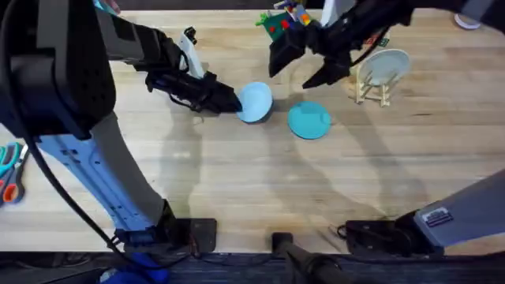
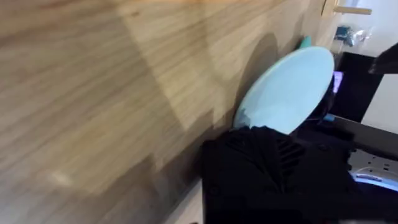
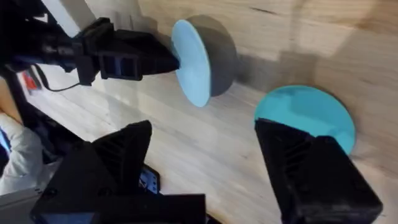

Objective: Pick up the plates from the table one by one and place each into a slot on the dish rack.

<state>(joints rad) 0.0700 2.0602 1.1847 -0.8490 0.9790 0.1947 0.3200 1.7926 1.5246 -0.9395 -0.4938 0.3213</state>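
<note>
Pale blue plate held on edge by the left tool; dish rack lies well to its right.

The pale blue plate (image 1: pixel 254 102) is gripped at its rim by the closed left tool (image 1: pixel 229 101) and is tilted up off the table (image 1: pixel 237 181). The teal plate (image 1: pixel 308 120) lies flat just beside it. The dish rack (image 1: pixel 374 88), already carrying a cream-white plate (image 1: pixel 386 65), stands beyond the teal plate, nearer the right tool (image 1: pixel 316 67), which hangs open close to the rack's left.
</note>
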